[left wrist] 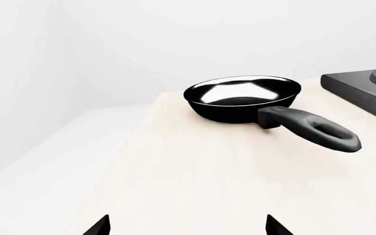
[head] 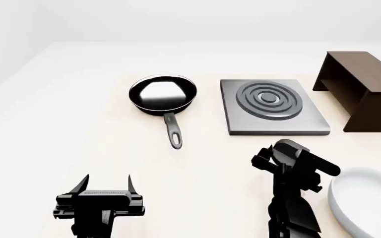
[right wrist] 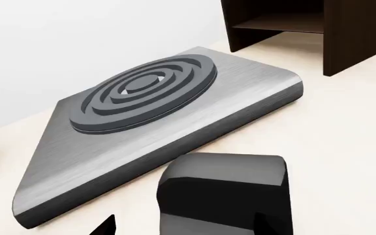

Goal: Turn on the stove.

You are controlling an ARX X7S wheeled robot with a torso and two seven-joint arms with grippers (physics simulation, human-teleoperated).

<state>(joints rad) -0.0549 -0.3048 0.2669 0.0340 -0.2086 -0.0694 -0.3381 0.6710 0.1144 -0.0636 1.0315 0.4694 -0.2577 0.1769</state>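
Observation:
The stove (head: 273,106) is a flat grey square hotplate with a dark ring burner, at the table's middle right; it also shows in the right wrist view (right wrist: 155,112). Its small black knob (right wrist: 224,188) sits on the table just in front of the hotplate. My right gripper (right wrist: 184,227) is open, with the knob between and just ahead of its fingertips; I cannot tell if they touch it. In the head view the right gripper (head: 277,156) covers most of the knob. My left gripper (head: 106,181) is open and empty at the front left.
A black frying pan (head: 162,94) lies left of the stove, handle toward me; it also shows in the left wrist view (left wrist: 244,98). A dark brown wooden box (head: 362,89) stands at the right. A white bowl (head: 366,203) sits at the front right.

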